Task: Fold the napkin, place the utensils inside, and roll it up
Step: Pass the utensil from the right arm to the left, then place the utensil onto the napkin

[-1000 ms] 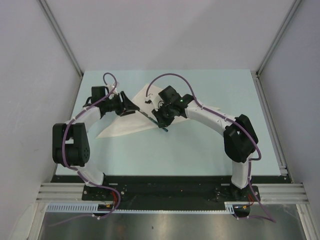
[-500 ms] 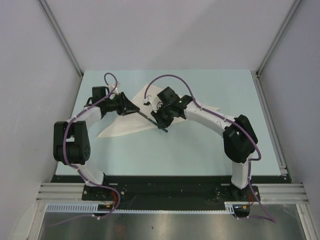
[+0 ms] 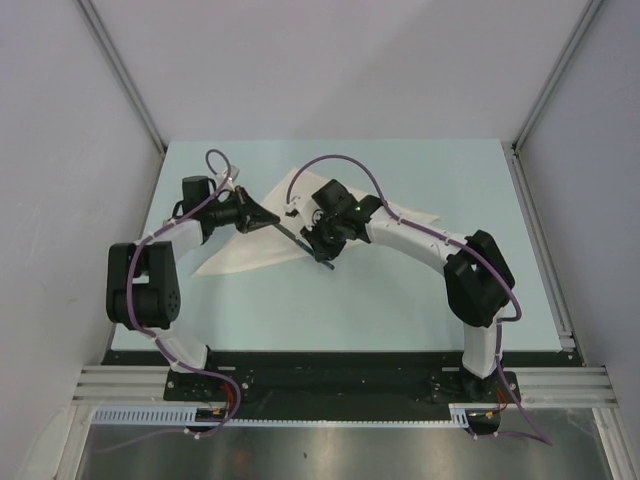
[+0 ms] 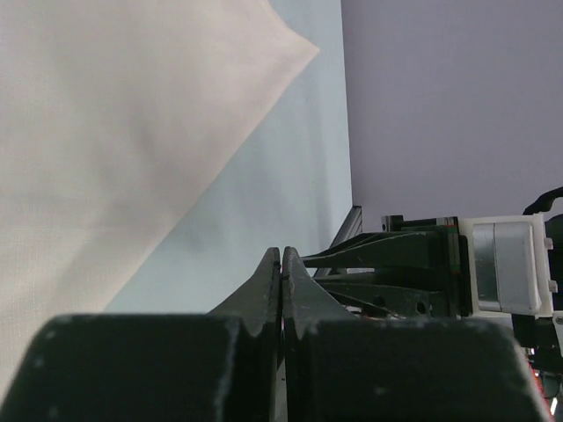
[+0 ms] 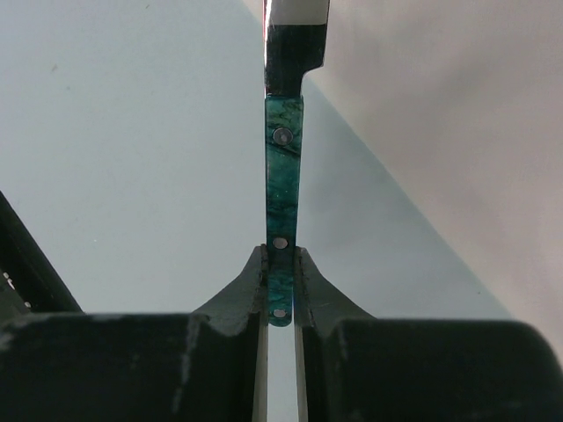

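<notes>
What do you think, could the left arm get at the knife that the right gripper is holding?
Probably yes. The left gripper hangs over the napkin, close to the blade of the knife, with nothing between. Its jaws are shut, though, and the right gripper clamps the handle.

black fingers point(image 4: 260, 297), purple cables point(image 3: 340, 157)
</notes>
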{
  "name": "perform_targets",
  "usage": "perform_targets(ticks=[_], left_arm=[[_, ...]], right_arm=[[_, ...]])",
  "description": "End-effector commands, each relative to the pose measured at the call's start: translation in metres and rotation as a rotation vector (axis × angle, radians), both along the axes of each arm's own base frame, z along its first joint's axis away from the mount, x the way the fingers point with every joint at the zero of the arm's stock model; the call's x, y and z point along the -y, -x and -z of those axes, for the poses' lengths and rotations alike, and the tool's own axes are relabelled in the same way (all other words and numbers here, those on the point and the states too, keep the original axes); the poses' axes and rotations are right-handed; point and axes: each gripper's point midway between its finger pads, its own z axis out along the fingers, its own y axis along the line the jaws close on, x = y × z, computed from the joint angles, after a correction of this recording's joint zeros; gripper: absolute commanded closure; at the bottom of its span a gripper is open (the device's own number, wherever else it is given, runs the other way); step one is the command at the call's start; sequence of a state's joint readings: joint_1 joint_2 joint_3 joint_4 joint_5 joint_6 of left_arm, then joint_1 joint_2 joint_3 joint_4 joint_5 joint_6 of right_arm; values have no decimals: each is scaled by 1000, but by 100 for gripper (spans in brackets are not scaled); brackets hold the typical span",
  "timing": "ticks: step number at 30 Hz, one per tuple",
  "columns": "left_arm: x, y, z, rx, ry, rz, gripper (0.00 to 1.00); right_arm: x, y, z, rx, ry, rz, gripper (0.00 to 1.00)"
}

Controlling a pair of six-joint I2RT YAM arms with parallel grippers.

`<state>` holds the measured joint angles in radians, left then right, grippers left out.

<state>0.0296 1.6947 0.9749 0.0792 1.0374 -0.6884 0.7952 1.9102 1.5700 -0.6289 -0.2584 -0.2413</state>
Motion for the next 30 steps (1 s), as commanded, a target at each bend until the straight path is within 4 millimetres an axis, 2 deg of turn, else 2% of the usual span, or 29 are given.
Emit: perform_targets(ticks=[1, 3, 4, 5, 6, 7, 9, 10, 11, 13, 14, 15, 16, 17, 18, 19, 21, 25, 30], left_arm=[[-5, -6, -8, 67, 16, -18, 100], [-7, -8, -11, 86, 15, -41, 100], [-7, -9, -14, 82, 23, -60, 100], [-10, -12, -12, 82, 15, -96, 100], [-11, -15, -21, 123, 16, -117, 100], [-12, -15, -21, 108, 28, -146, 100], [-18, -25, -31, 163, 31, -222, 100], [-19, -28, -35, 148, 58, -261, 100], [-21, -28, -31, 137, 69, -290, 100], [-25, -36, -41, 166, 118, -361, 100], [-25, -35, -37, 154, 133, -383, 100], [-29, -42, -47, 192, 162, -434, 100], [-26, -43, -46, 194, 172, -450, 100], [-27, -44, -44, 193, 176, -475, 100], [-30, -50, -48, 214, 187, -525, 100], [-21, -51, -46, 217, 191, -532, 100], [-17, -52, -44, 230, 198, -581, 100], [-8, -57, -43, 277, 189, -759, 100], [5, -56, -36, 287, 222, -852, 100]], right_arm=[[-4, -14, -34, 129, -64, 19, 97], [-1, -17, -31, 138, -58, 36, 93], [-2, -19, -32, 147, -63, 44, 81], [-1, -20, -30, 148, -60, 51, 74], [2, -24, -31, 159, -55, 69, 65], [2, -26, -34, 166, -64, 82, 53], [11, -35, -38, 176, -75, 126, 40], [13, -40, -43, 181, -99, 156, 36], [19, -44, -56, 200, -123, 188, 26], [36, -56, -64, 212, -159, 246, 22], [43, -56, -83, 224, -213, 276, 21], [54, -66, -95, 249, -257, 311, 18], [64, -64, -92, 238, -271, 333, 8], [68, -58, -112, 244, -336, 337, 7], [80, -65, -124, 269, -377, 364, 6], [87, -61, -119, 257, -384, 372, 6], [97, -56, -139, 279, -446, 372, 5], [111, -51, -150, 285, -487, 381, 5], [111, -42, -157, 262, -528, 376, 5]])
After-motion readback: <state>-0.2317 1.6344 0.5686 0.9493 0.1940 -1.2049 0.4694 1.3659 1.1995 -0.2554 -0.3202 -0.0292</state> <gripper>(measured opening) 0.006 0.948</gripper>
